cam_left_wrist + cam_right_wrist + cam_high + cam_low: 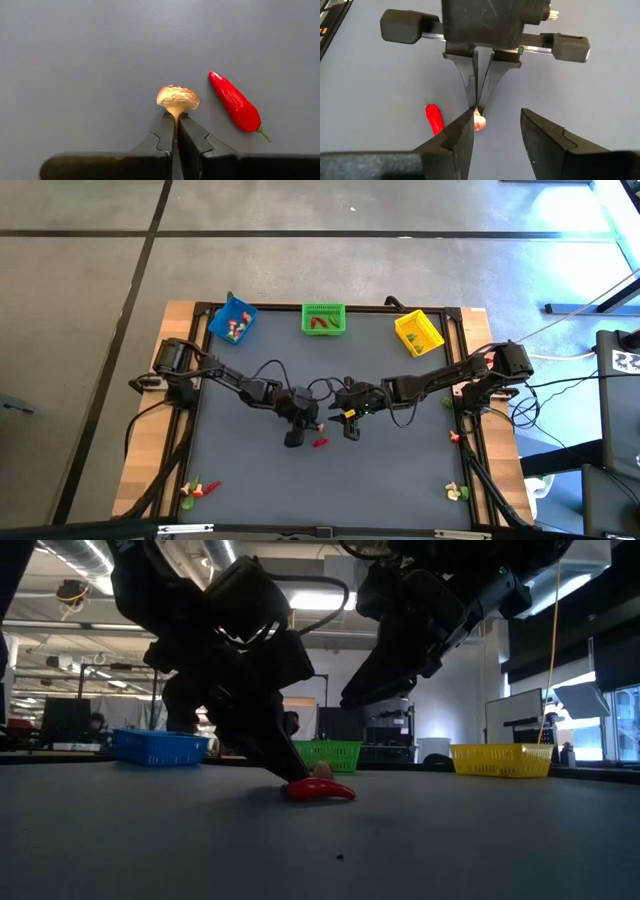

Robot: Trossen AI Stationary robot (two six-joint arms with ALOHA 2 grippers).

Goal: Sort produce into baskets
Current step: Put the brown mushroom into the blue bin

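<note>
A tan mushroom point(177, 96) is at the middle of the grey table, with my left gripper point(176, 120) shut on it. A red chili pepper point(235, 102) lies flat on the table right beside it; it also shows in the high view point(320, 442). My right gripper point(497, 132) hangs open above the table, facing the left gripper, with nothing between its fingers. The blue basket point(232, 321), green basket point(323, 318) and yellow basket point(418, 331) stand along the far edge, all three with pieces inside. My left gripper pinches the mushroom's stem point(176, 114) between its two fingertips point(165, 131). The fingers slant down toward the table, and the cap points away from them. The mushroom point(322, 770) sits low, beside the pepper point(318, 792); whether it touches the table I cannot tell.
Loose produce lies near the front left corner point(198, 490) and the front right corner point(457, 492). Cables loop over the table between the two arms point(320, 388). Wooden strips point(150, 470) border the grey mat on the left and right.
</note>
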